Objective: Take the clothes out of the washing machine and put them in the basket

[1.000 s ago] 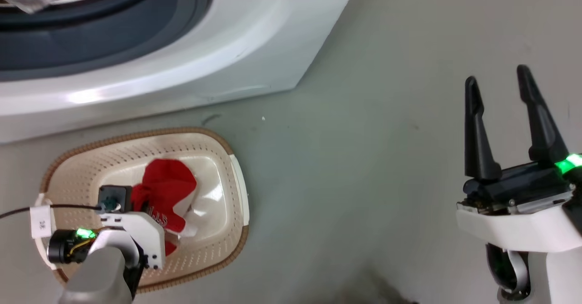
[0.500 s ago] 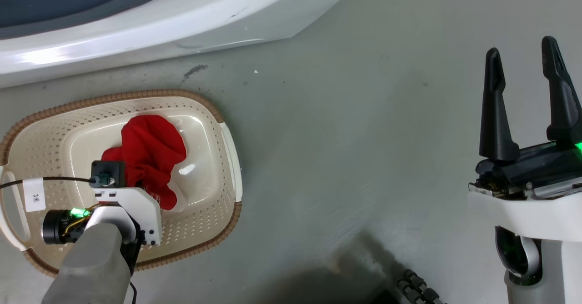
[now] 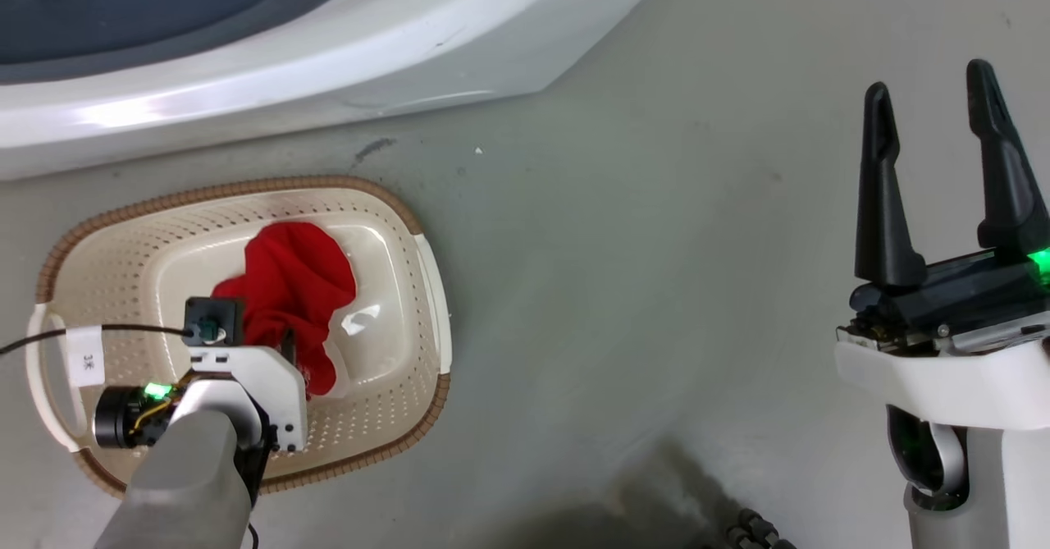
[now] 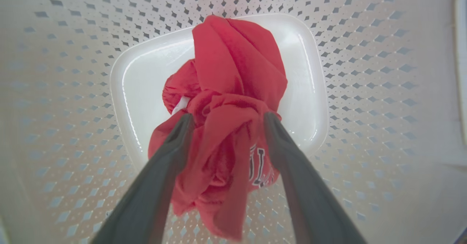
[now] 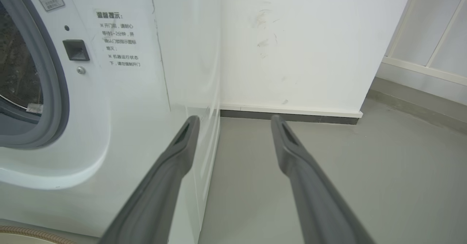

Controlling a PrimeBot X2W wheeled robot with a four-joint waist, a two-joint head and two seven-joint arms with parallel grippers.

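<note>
A red garment (image 3: 295,286) with printed lettering (image 4: 257,163) is bunched on the floor of the cream basket (image 3: 410,212), which stands in front of the white washing machine (image 3: 328,65). My left gripper (image 4: 226,118) points down into the basket and is open, its fingers (image 4: 175,145) spread on either side of the bunched cloth. My right gripper (image 3: 927,89) is open and holds nothing, well to the right of the basket above the grey floor. From the right wrist, the right gripper (image 5: 233,120) faces the machine's front corner (image 5: 127,127) and its grey door ring (image 5: 54,90).
Bare grey floor (image 3: 640,286) spreads between the basket and my right arm. A cable with a white tag (image 3: 86,356) runs to my left wrist. A white wall with a dark baseboard (image 5: 292,117) stands beside the machine. A dark ribbed part (image 3: 755,528) shows at the bottom edge.
The head camera tilted down, so the drum opening left the picture. The red garment sank lower in the basket, and its white part and a trace of its lettering still show from above.
</note>
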